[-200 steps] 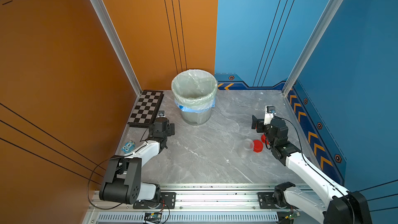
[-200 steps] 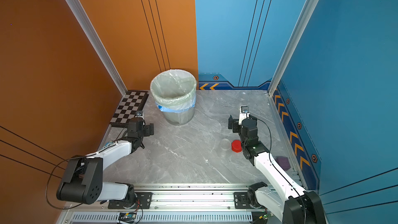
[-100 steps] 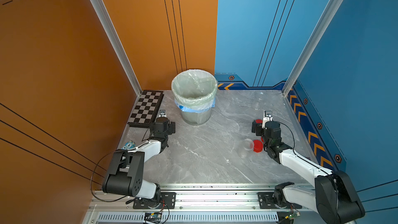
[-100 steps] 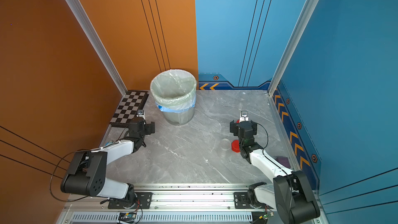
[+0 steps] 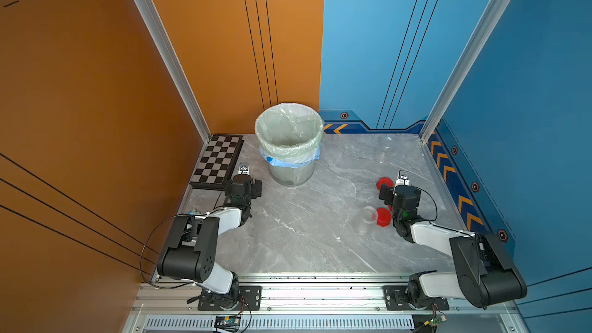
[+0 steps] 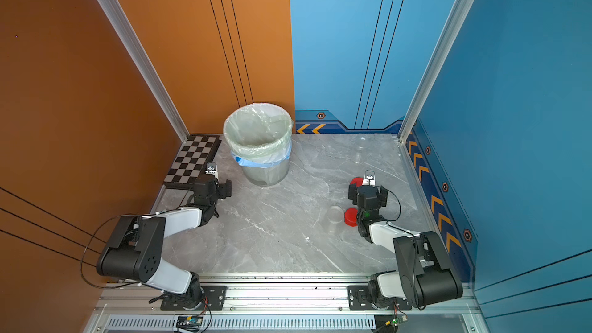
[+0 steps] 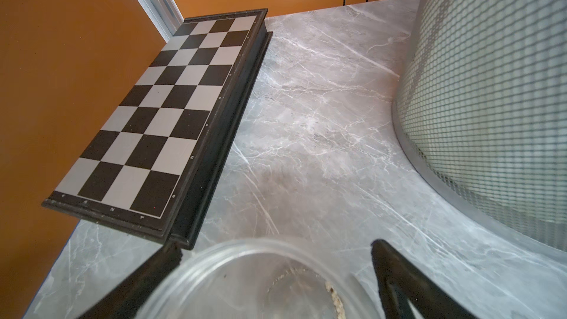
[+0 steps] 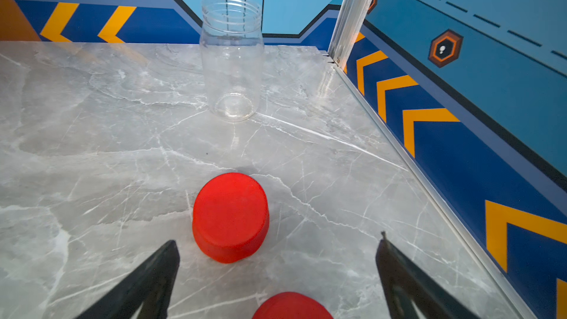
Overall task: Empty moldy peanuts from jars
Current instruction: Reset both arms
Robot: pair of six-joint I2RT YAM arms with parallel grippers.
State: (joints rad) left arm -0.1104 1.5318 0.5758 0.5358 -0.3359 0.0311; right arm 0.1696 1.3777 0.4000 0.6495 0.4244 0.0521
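Observation:
A clear jar [image 7: 251, 274] with no lid stands between the wide-apart fingers of my left gripper [image 7: 273, 247], which is open. Pale crumbs [image 7: 336, 299] cling inside it; no moldy peanuts show. In both top views that gripper [image 5: 243, 184] sits beside the bin and covers the jar. My right gripper [image 8: 277, 247] is open and low over the table, with one red lid [image 8: 230, 219] just ahead and another red lid [image 8: 291, 305] under it. An empty open jar [image 8: 231, 56] stands farther off. A third clear jar [image 5: 367, 216] stands next to a red lid [image 5: 382, 217].
A mesh bin [image 5: 288, 142] lined with a pale bag stands at the back middle. A folded chessboard [image 5: 219, 161] lies in the back left corner. A small blue thing [image 5: 193, 211] lies by the left wall. The blue wall runs close along the right arm.
The left arm has barely moved; the right arm's elbow has drawn away from the bottom edge of the top views. The right gripper has sunk lower over the red lids. Both grippers stay wide.

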